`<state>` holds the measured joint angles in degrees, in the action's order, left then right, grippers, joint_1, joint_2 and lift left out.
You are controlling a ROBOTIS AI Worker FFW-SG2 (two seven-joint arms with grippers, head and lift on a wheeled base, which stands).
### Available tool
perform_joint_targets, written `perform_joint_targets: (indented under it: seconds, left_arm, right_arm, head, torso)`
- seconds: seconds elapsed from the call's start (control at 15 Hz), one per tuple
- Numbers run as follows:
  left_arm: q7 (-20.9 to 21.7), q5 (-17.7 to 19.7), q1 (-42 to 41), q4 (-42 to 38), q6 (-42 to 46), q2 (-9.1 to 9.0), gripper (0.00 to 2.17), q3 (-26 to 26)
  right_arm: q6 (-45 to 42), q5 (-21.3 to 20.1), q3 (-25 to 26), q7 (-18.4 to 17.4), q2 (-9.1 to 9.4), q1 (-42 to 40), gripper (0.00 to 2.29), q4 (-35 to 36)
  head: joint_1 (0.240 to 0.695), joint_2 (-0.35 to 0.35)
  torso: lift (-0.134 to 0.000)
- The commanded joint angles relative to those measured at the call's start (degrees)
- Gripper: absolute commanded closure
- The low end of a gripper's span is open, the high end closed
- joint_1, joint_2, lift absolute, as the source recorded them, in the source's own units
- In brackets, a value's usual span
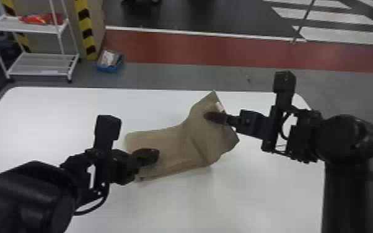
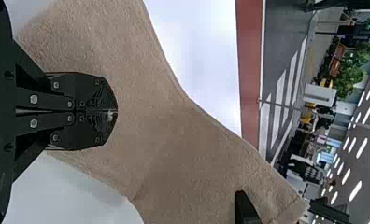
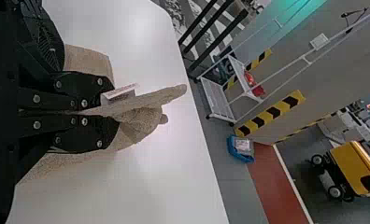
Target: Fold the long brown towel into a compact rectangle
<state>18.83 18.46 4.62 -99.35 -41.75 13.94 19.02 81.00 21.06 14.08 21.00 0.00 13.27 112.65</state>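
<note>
"Start at the far left. What's there?"

"A white rack (image 1: 37, 28) on the floor, past the table (image 1: 55, 117) and well to the left of both pairs of jaws. Then a blue bin (image 1: 110, 63), also on the floor, beyond the left jaws and a little to their left."

"And the left gripper (image 1: 151, 155) itself?"

"Over the squared-off end of the towel (image 1: 176, 139). Its jaws are clenched, the two tips meeting, with brown cloth beneath and around them. Whether they press on it, I can't tell."

"So where does the towel run?"

"It rises off the table, from just left of the left jaws up to the raised right ones. Between the two pairs it bends, with a crease slanting through it."

"And the right gripper (image 1: 210, 116)?"

"Its jaws grasp the towel near its other end. The right wrist view shows cloth coming out between them, standing up in a ridge. A white label (image 1: 219, 107) sits just beside those tips; one corner points away past them, another spreads on their near side."
</note>
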Motion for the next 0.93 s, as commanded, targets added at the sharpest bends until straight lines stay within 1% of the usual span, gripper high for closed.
perform_joint_targets:
  seconds: [0.0,0.2,0.4,0.6,0.87]
  left_arm:
    - [0.07,-1.85,0.13,1.71,1.18,0.3,1.48,-1.09]
    - [0.07,-2.55,0.13,3.02,2.24,0.56,1.48,-1.8]
    - [0.42,-2.64,0.21,3.29,2.24,-0.05,1.48,-1.01]
    - [0.42,-2.46,0.48,3.38,2.24,-0.58,1.48,0.84]
    - [0.42,-2.46,0.3,3.38,2.41,-1.9,1.48,1.89]
  right_arm:
    - [-0.17,0.03,0.07,0.0,0.05,0.36,1.48,-0.06]
    - [0.0,0.3,-0.19,0.09,0.05,0.44,1.48,0.03]
    - [0.18,0.12,-1.42,-0.52,0.05,0.44,1.48,0.12]
    - [-0.7,-1.28,-2.91,-1.4,0.05,1.41,1.48,-0.94]
    - [-1.58,-2.69,-5.38,-1.75,0.05,1.85,1.48,-3.49]
  head:
    - [0.695,-0.126]
    - [0.695,-0.105]
    - [0.695,-0.086]
    - [0.695,-0.09]
    - [0.695,-0.112]
  torso:
    - [-0.123]
    - [-0.123]
    - [-0.123]
    - [-0.123]
    - [-0.123]
